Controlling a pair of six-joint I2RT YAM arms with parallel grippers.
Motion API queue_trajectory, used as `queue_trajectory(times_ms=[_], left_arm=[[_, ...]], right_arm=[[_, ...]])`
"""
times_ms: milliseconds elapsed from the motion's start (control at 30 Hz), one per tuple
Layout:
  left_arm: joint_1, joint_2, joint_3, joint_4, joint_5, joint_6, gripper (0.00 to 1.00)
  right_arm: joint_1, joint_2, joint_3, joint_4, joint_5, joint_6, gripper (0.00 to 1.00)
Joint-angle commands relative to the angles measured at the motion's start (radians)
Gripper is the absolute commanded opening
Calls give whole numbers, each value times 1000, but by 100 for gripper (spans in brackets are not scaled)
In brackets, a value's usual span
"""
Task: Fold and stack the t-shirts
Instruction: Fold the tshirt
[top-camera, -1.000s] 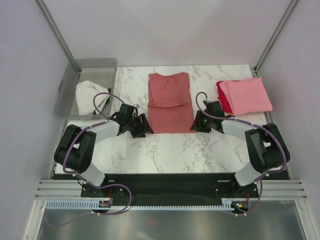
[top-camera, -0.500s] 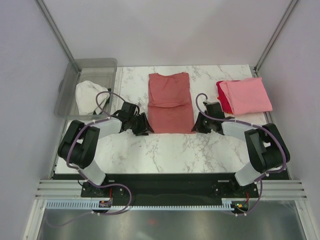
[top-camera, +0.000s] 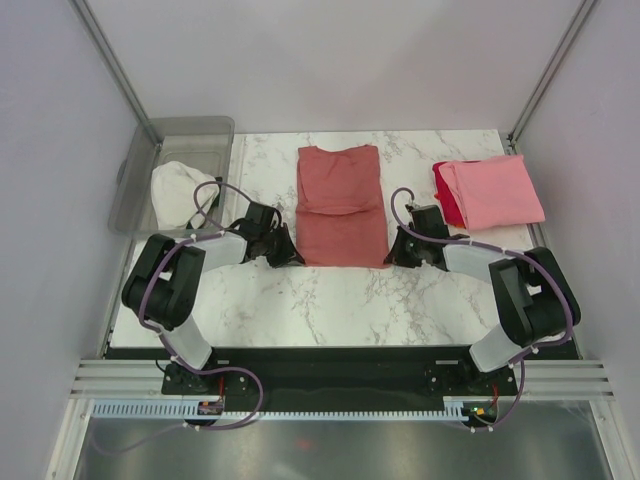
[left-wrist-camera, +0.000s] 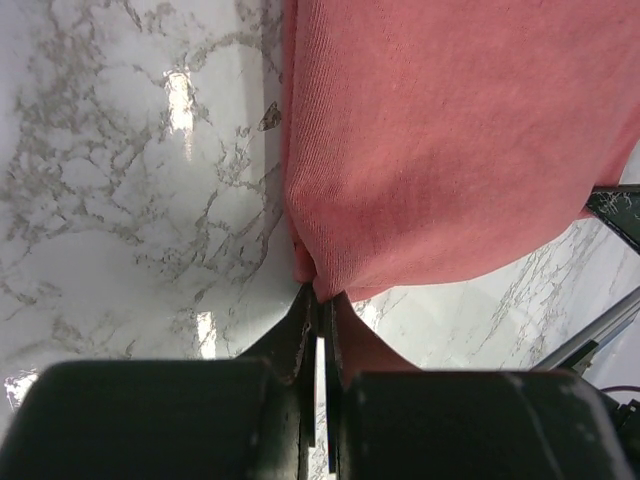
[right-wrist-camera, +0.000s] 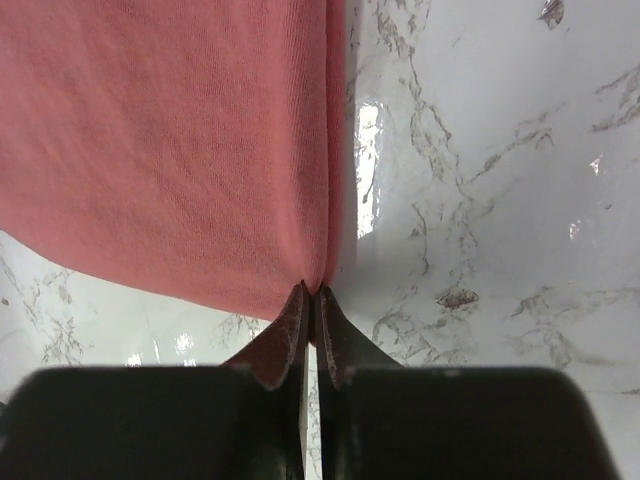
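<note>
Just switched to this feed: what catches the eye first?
The salmon-red t-shirt lies partly folded in the middle, the left tool and right tool each pinched shut on one of its near corners. At far right, a light pink t-shirt sits folded on a bright red t-shirt.

A: Is the light good?
B: Bright and even, from above (only soft shadows). The desk (left-wrist-camera: 182, 88) gives white glare patches in both wrist views. The weave of the salmon-red t-shirt (left-wrist-camera: 450, 140) is sharp there; each end effector (left-wrist-camera: 318, 298), close to the lens, is dark and blurred.
</note>
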Motion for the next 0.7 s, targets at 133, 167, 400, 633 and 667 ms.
queue_trajectory(times_ms=[133,167,400,633,667], left_arm=[[-7,-103,-49,-55,-21,43,2],[-7,-128,-54,-65,-16,45,2],[-37,-366,-135,-176,25,50,2],[-48,-624,-169,-315,60,33,2],[-47,-645,-163,-332,69,31,2]], right_arm=[[12,-130,-19,-72,-6,-24,0],[12,-149,-21,-82,-10,-25,0],[32,-342,-62,-192,-59,-18,0],[59,-548,-85,-313,-75,11,0],[59,-589,-78,-332,-73,11,0]])
